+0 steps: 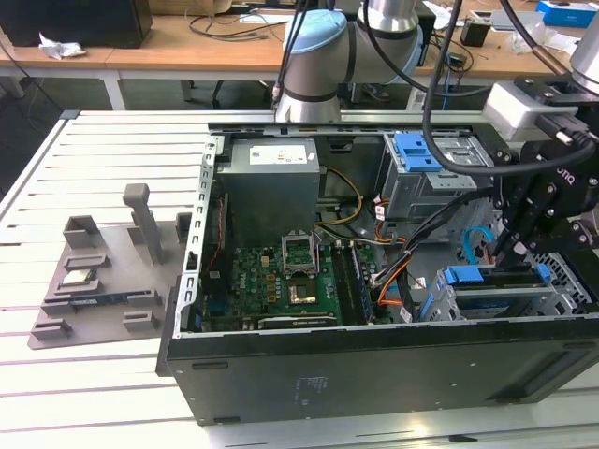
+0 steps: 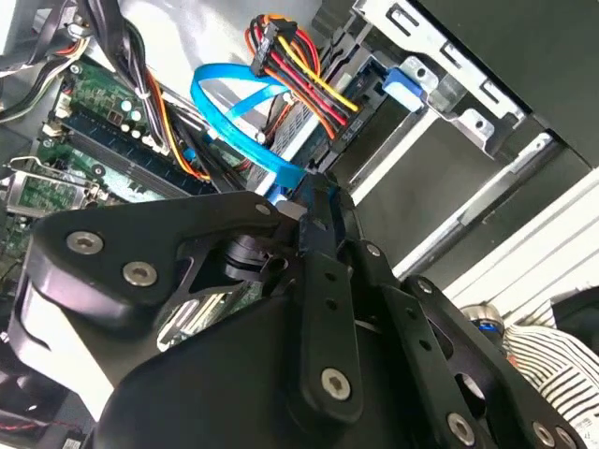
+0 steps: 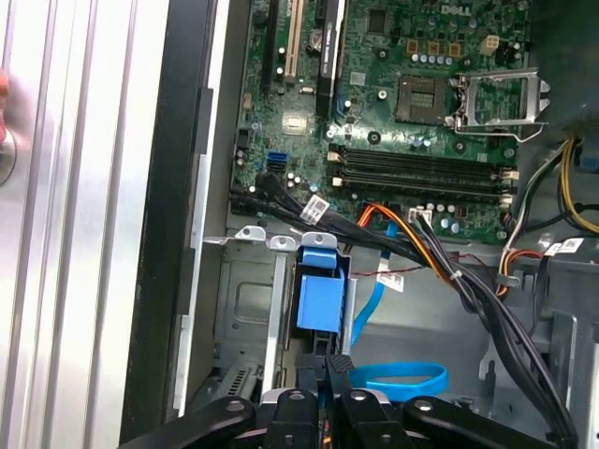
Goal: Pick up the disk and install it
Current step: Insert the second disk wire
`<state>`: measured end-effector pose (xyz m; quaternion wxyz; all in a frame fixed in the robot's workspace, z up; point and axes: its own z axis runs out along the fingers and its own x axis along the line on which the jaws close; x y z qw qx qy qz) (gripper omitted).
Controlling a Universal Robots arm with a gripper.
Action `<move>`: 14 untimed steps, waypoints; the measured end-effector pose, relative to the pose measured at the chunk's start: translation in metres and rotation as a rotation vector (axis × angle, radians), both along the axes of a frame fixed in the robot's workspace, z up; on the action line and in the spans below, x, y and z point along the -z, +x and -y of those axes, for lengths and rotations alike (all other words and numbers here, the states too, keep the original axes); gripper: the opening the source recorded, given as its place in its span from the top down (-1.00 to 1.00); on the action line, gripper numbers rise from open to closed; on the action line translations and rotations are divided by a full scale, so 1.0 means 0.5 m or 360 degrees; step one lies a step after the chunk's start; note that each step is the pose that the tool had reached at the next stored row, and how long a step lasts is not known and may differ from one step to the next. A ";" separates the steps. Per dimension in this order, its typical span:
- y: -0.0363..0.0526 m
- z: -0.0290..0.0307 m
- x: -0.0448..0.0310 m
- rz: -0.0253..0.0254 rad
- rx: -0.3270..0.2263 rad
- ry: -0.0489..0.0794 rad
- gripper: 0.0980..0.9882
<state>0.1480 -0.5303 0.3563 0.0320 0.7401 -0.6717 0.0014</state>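
Observation:
The disk stands on edge in the drive cage at the case's corner on the exterior view's right, near the front wall. It is a silver slab with blue plastic rails. In the first wrist view its blue plastic end sits between the cage's metal walls. My black gripper hangs just above the disk. Its fingers stand nearly closed in both wrist views, tips right by the blue end, with nothing visibly between them. In the second wrist view my gripper ends beside a blue ribbon cable.
The open computer case lies on a slatted white table. Inside are the motherboard, a grey power-supply box, a second cage with a blue latch and bundled wires. A grey fixture lies at the exterior view's left.

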 end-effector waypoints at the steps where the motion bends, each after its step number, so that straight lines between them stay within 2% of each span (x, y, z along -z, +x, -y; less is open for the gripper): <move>1: 0.001 0.000 0.004 -0.00006 0.0000 0.0000 0.86; 7: 0.011 -0.002 0.012 -0.00017 0.0000 0.0000 0.86; 14: 0.012 -0.002 0.023 -0.00017 0.0000 0.0002 0.86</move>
